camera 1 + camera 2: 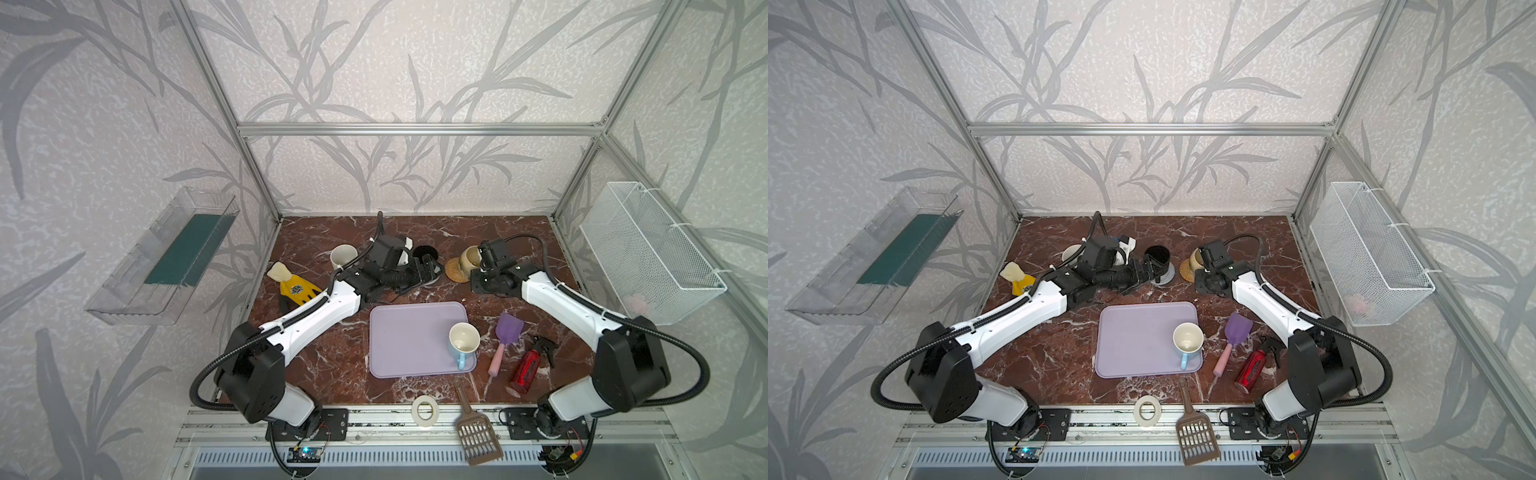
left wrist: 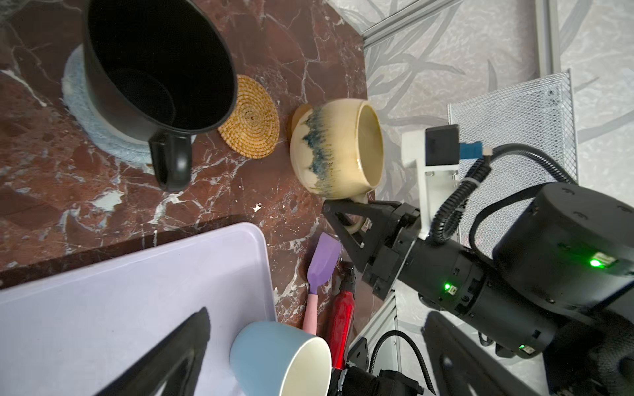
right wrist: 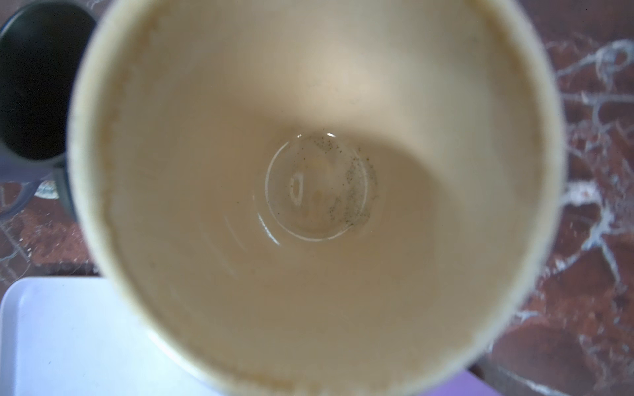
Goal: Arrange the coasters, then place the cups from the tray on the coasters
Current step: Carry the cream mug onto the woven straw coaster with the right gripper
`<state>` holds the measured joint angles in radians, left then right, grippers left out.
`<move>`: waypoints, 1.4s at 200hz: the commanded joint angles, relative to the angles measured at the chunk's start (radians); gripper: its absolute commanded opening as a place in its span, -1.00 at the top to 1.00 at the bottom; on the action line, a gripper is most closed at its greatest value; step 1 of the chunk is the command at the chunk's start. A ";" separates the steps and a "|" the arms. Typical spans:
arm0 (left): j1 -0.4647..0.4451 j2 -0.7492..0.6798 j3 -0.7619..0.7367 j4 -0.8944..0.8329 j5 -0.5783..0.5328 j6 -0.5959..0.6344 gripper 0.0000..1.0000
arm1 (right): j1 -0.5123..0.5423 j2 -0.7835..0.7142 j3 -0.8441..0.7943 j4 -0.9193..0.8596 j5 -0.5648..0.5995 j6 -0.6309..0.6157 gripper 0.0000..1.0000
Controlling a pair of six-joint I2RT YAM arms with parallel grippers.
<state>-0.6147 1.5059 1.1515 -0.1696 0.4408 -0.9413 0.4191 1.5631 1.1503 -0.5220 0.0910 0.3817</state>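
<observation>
My right gripper (image 2: 346, 219) is shut on the handle of the cream-yellow cup (image 2: 336, 147), which tilts just beside the tan rattan coaster (image 2: 250, 118). That cup (image 3: 315, 192) fills the right wrist view and hides the fingers. The black cup (image 2: 157, 65) stands on the grey-blue coaster (image 2: 85, 127). My left gripper (image 1: 432, 270) is open and empty close to it. The light blue cup (image 1: 463, 340) stands on the tray (image 1: 407, 340). At the back left stands a white cup (image 1: 343, 255); the arm hides its base.
A yellow glove (image 1: 297, 286) lies at the left. A purple scoop (image 1: 505, 340) and a red spray bottle (image 1: 530, 368) lie right of the tray. A white tape ring (image 1: 425, 410) and a brown slotted scoop (image 1: 476, 432) sit at the front edge. A wire basket (image 1: 652, 257) hangs on the right wall.
</observation>
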 commanded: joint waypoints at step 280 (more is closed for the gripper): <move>0.017 -0.032 -0.027 -0.078 -0.146 0.112 -0.98 | 0.027 0.341 0.161 0.109 0.095 -0.106 1.00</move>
<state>-0.6006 1.4994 1.1427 -0.2657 0.2867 -0.8158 0.4469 1.9213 1.3361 -0.4534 0.1795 0.2512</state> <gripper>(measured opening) 0.992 0.186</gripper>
